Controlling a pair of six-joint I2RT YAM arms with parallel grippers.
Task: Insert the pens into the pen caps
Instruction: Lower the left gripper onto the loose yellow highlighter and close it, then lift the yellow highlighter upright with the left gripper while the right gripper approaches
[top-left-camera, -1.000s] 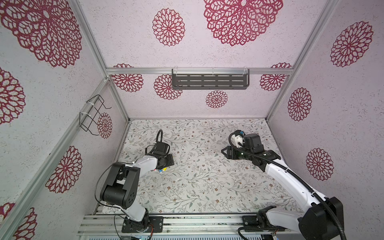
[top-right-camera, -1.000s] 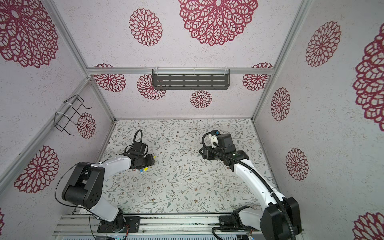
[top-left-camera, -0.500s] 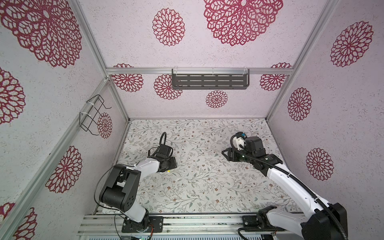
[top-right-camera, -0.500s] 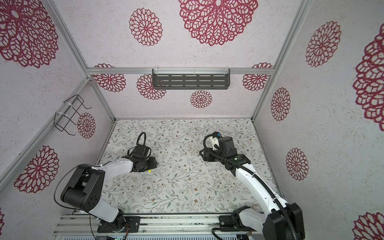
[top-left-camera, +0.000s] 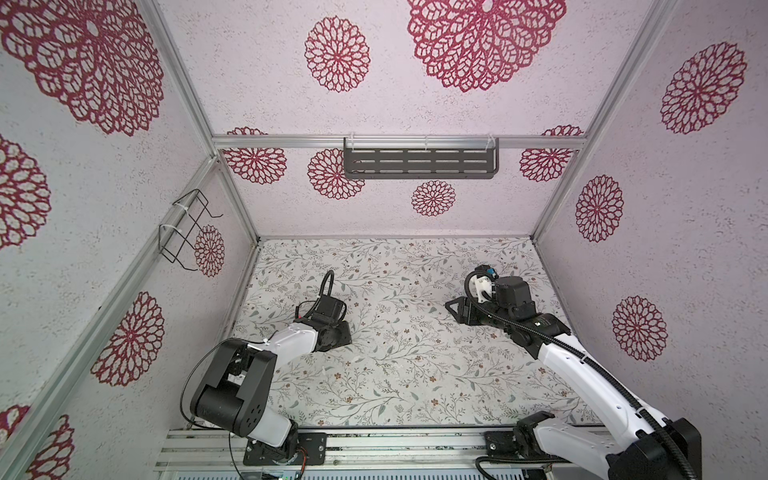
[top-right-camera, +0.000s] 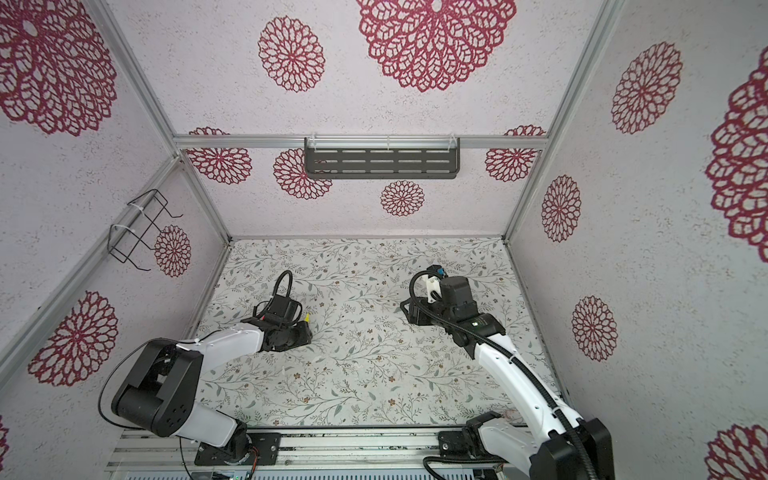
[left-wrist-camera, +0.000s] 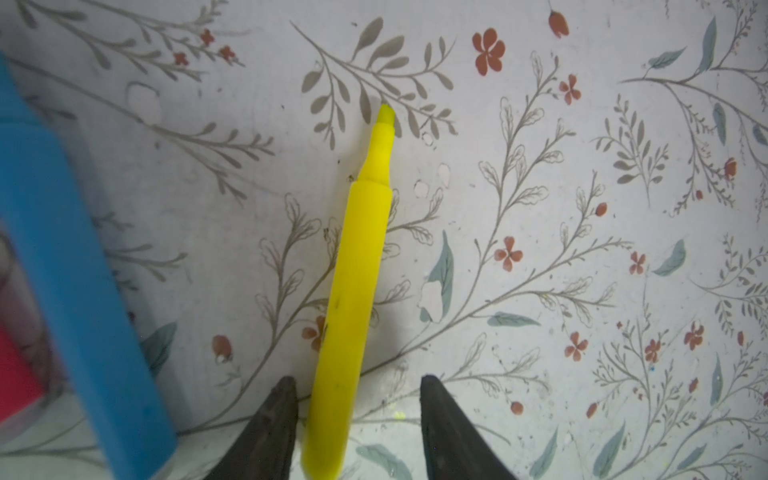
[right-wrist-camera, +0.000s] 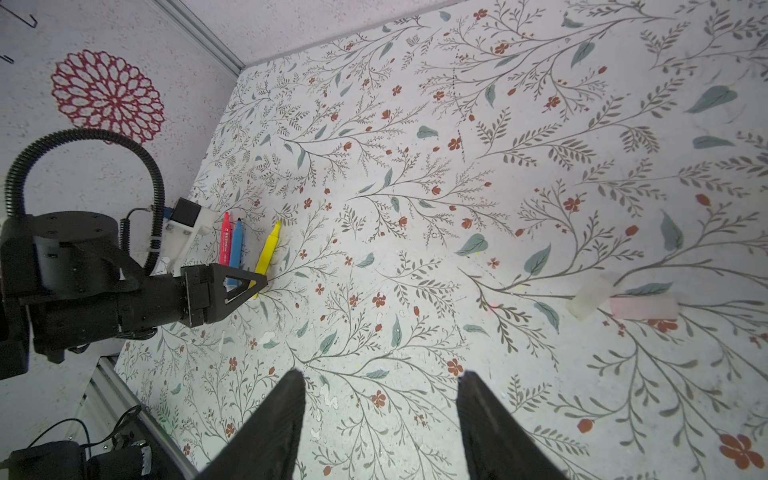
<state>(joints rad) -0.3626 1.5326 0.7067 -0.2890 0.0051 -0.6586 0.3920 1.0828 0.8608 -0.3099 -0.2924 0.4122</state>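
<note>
Our left end effector (left-wrist-camera: 357, 380) has swung over the yellow pen (left-wrist-camera: 357, 270) and begun narrowing, jaws straddling its rear end, not yet clamped (one side still gaps), so we judge a pickup is next. The pen lies flat on the tabletop (left-wrist-camera: 582, 124). Our right end effector (right-wrist-camera: 380, 374) waits wide and empty near the clear pen caps (right-wrist-camera: 590, 301).

Left gripper (top-left-camera: 340, 332) shifts toward middle of floral table (top-left-camera: 415, 374) and a little nearer my end. I now see it sitting over spot where pen colours showed a second ago. Yellow pen (top-right-camera: 307, 318) showed on gripper's near side before; now only its tip peeks out on far side in a top view. Right gripper (top-left-camera: 454, 309) sinks slightly, and its elbow drifts toward right wall.
</note>
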